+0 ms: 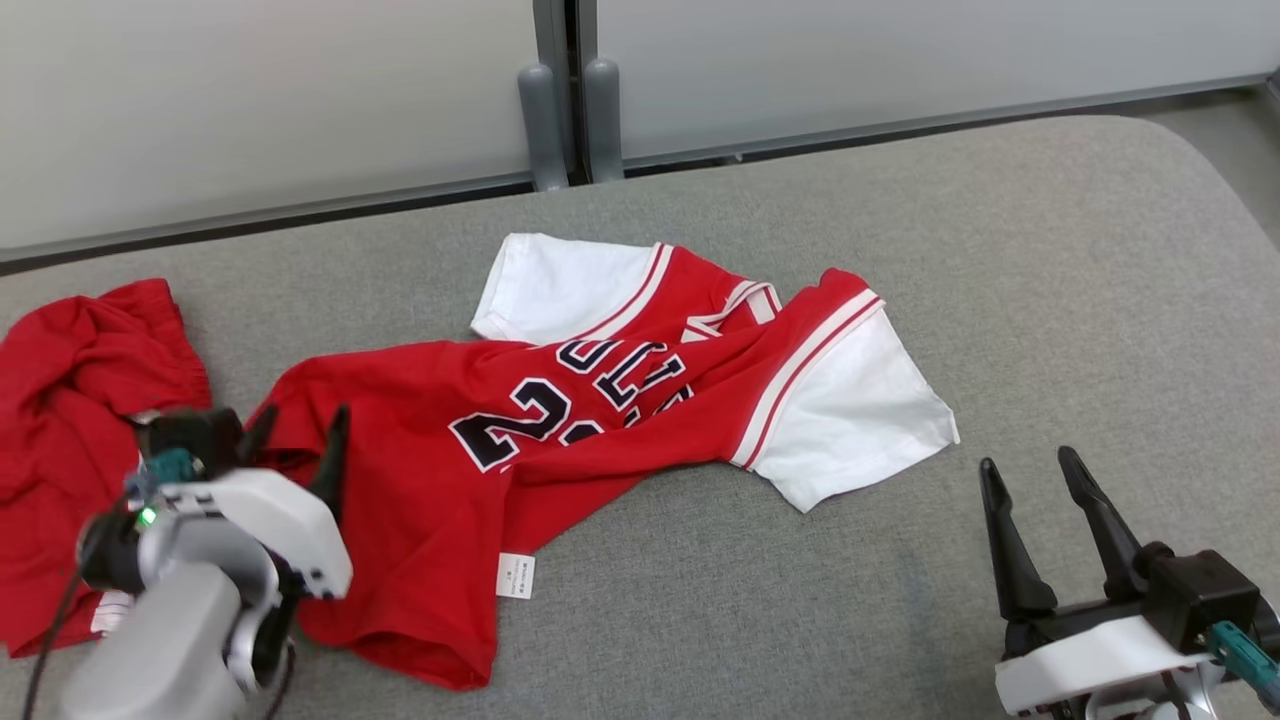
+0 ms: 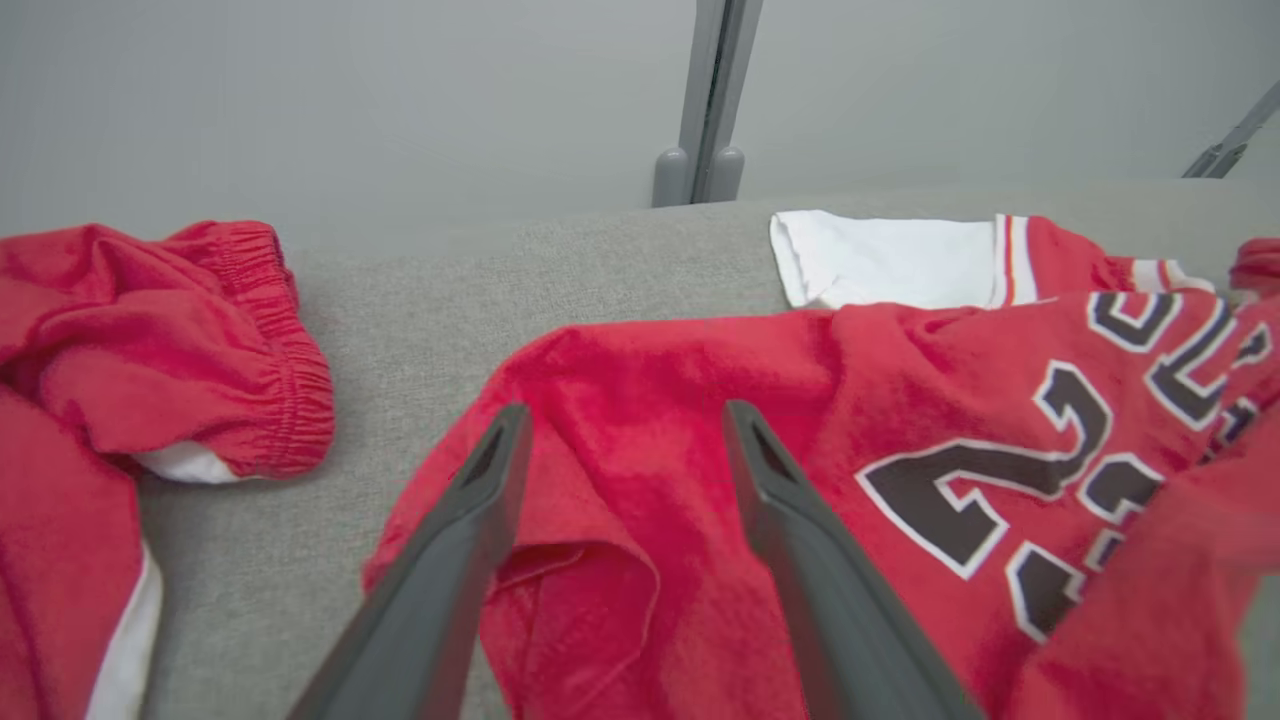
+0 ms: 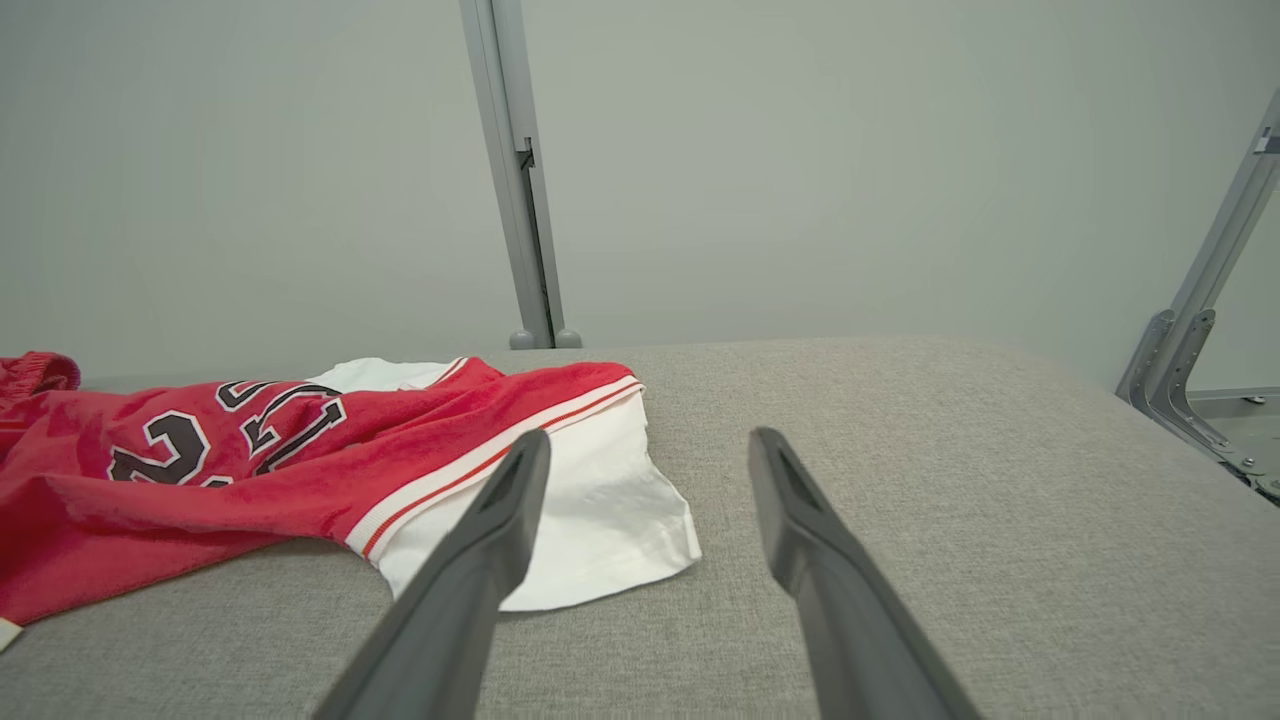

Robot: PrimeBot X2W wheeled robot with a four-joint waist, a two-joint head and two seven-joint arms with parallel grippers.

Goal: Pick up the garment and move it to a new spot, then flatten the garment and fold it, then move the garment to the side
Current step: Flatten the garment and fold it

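Observation:
A red jersey [image 1: 560, 420] with white sleeves and dark number and letters lies crumpled across the middle of the grey cushion [image 1: 1050, 280]. Its hem end points toward me at the lower left, and a white label [image 1: 516, 575] shows near that hem. My left gripper [image 1: 300, 430] hovers open over the jersey's left edge, its fingers [image 2: 480, 520] spread above the red cloth [image 2: 640, 470]. My right gripper [image 1: 1030, 475] is open at the lower right, apart from the jersey, just right of its white sleeve [image 3: 590, 530].
Red shorts [image 1: 70, 440] with an elastic waistband lie bunched at the far left, close to my left arm. Grey wall panels and a metal post [image 1: 565, 110] stand behind the cushion. Bare cushion stretches to the right of the jersey.

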